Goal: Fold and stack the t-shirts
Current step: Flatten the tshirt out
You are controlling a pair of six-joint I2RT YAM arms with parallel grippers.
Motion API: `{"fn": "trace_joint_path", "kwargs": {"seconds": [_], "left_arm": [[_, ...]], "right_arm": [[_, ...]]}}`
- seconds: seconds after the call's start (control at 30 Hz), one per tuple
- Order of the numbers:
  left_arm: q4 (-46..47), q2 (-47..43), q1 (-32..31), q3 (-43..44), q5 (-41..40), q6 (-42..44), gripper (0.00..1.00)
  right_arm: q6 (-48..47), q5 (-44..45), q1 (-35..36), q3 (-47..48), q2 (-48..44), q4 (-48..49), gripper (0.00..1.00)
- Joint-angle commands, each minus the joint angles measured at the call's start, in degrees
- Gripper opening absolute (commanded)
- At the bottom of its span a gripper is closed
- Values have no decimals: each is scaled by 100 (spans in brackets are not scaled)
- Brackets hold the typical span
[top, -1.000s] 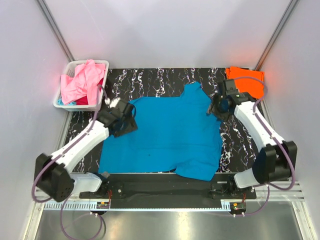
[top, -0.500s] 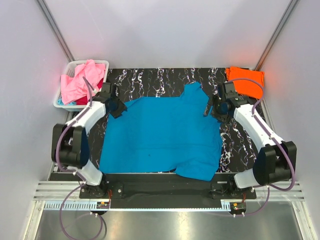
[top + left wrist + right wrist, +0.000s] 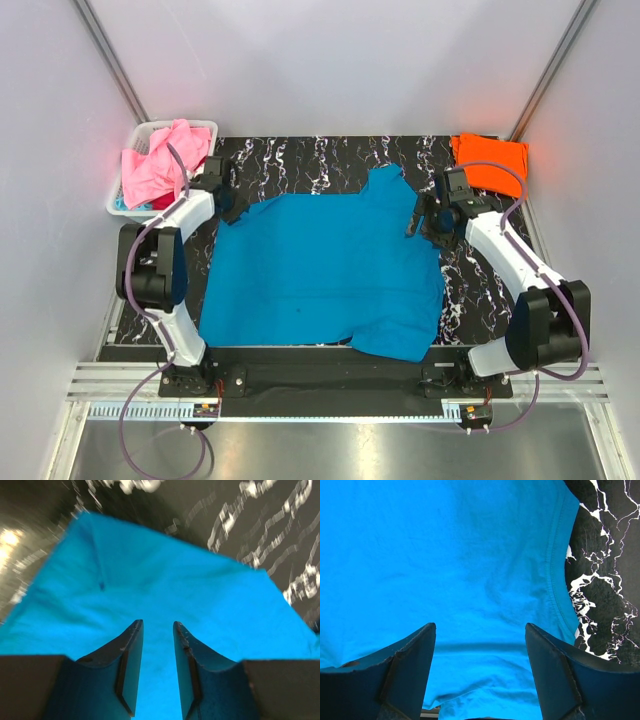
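1. A robotics lab test cell, seen from above: plain white walls (image 3: 330, 70) close it in on three sides.
2. Bare metal posts (image 3: 110, 62) run up the back corners.
3. A table (image 3: 320, 160) with a black marble-pattern top fills the floor of the cell, with metal rails (image 3: 590, 382) along its near edge.
4. Two white and black robot arms, left (image 3: 160, 260) and right (image 3: 510, 250), are bolted there, trailing loose purple cables (image 3: 124, 432).
5. A teal shirt (image 3: 330, 270) lies spread flat on the table between the arms.

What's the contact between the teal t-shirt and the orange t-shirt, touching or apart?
Apart. The top view shows bare marble tabletop between the teal t-shirt and the orange t-shirt.
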Motion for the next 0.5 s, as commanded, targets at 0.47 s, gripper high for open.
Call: {"fn": "trace_joint_path", "kwargs": {"seconds": [0.47], "left_arm": [[-702, 763, 51, 767, -1179, 195, 50]], "right_arm": [[1, -251, -8, -97, 207, 331, 78]]}}
